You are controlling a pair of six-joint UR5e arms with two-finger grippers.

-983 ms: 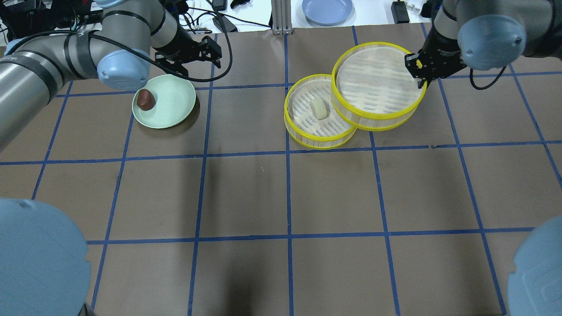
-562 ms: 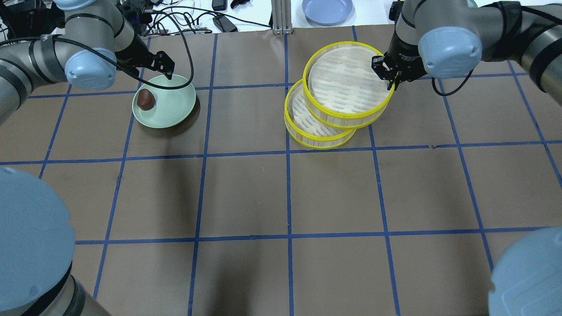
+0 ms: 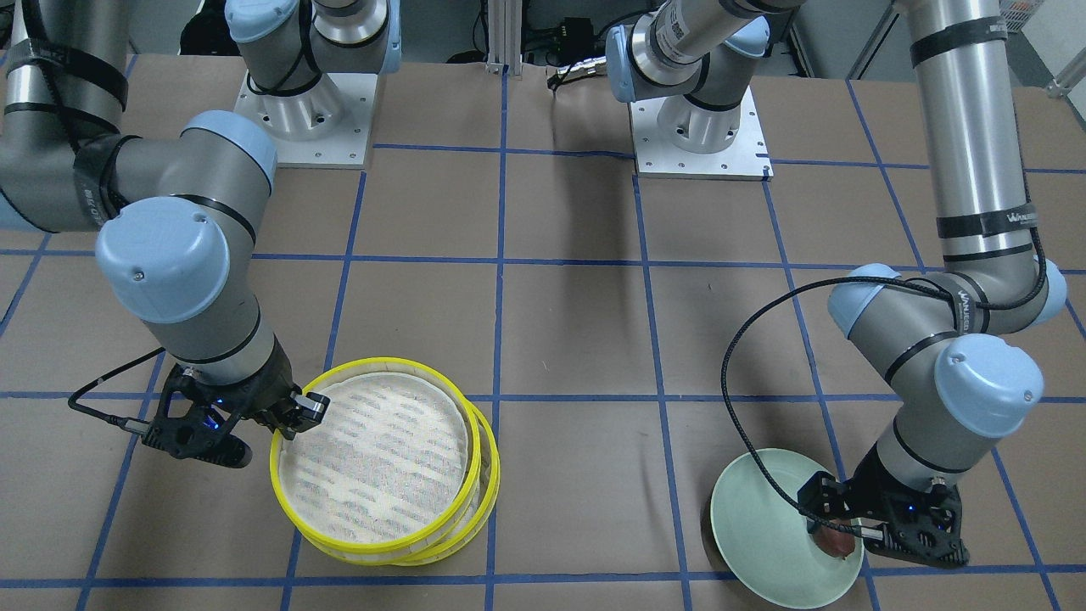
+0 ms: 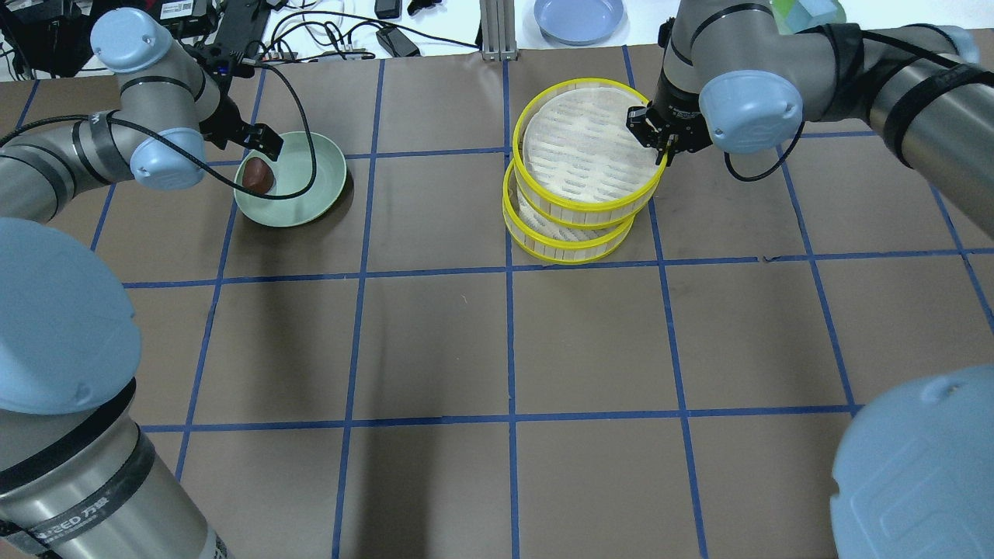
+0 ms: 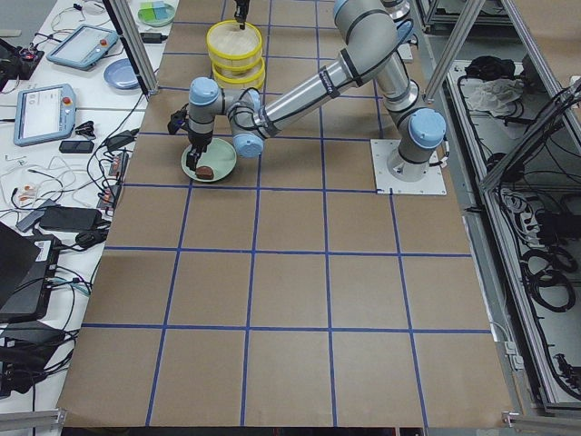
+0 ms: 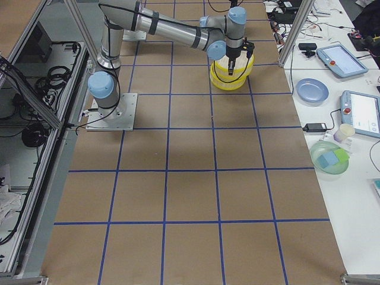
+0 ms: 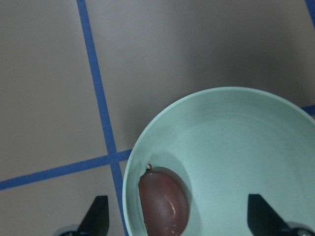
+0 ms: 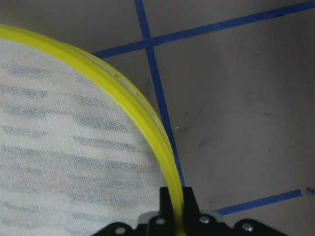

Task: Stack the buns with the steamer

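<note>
Yellow-rimmed steamer tray (image 4: 582, 147) tight in right tool (image 4: 662, 152); left tool (image 4: 261, 142) wide open over brown bun (image 4: 257, 175); strap (image 3: 988, 222) lettering blurred.

The table (image 4: 590, 341) wears brown paper gridded with blue tape (image 4: 510, 341). At the table's far edge stands an aluminium post (image 4: 492, 27). Beyond that edge, a white bench (image 6: 356, 196) carries a blue plate (image 4: 578, 17), 2 pendants (image 6: 337, 59) and loose wires (image 4: 342, 31). Past the table's opposite edge, grey floor (image 5: 545, 163) holds coiled cables (image 5: 545, 263). Light is even.
</note>
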